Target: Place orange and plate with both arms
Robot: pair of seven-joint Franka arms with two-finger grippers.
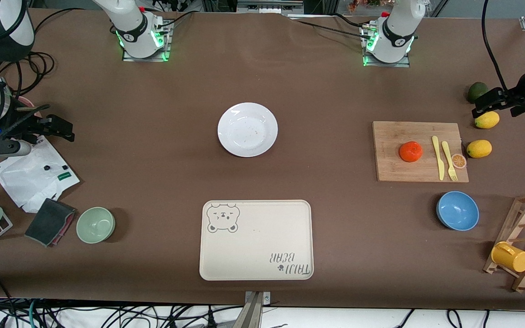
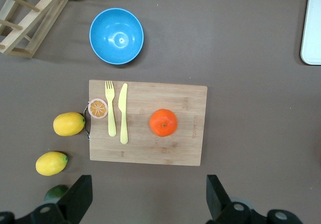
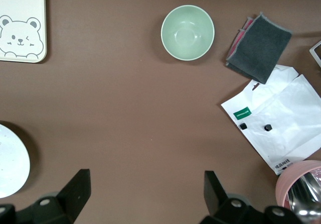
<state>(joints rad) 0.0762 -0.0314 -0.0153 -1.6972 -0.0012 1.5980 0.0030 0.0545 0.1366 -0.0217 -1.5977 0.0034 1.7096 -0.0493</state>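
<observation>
Front view, plate: the round plain white plate (image 1: 247,129) lies flat on the brown table (image 1: 153,173), in the upper middle of the frame.
Front view, orange: the small round red-orange orange (image 1: 410,151) sits on the light wooden cutting board (image 1: 394,168), at the middle right of the frame, well apart from the plate.
Front view, tray: the beige bear-print tray (image 1: 256,240) lies in the lower middle of the frame, nearer the camera than the plate.
Front view, left gripper: the left gripper (image 1: 482,109) hangs at the right edge of the frame, just by two yellow lemons (image 1: 486,120), fingers spread and holding nothing.
Front view, right gripper: the right gripper (image 1: 59,128) hangs at the left edge of the frame, over a white paper bag (image 1: 30,175), fingers spread and holding nothing.
Left wrist view: the orange (image 2: 163,122) sits in the middle of the frame on the board, beside a yellow plastic knife (image 2: 123,113) and fork (image 2: 110,109). The black fingers (image 2: 76,200) stand wide apart at the bottom of the frame. A blue bowl (image 2: 116,35) is in the upper left.
Right wrist view: the plate's edge (image 3: 12,166) shows at the lower left. A pale green bowl (image 3: 187,32) is at the top middle. The black fingers (image 3: 75,194) stand wide apart at the bottom.
</observation>
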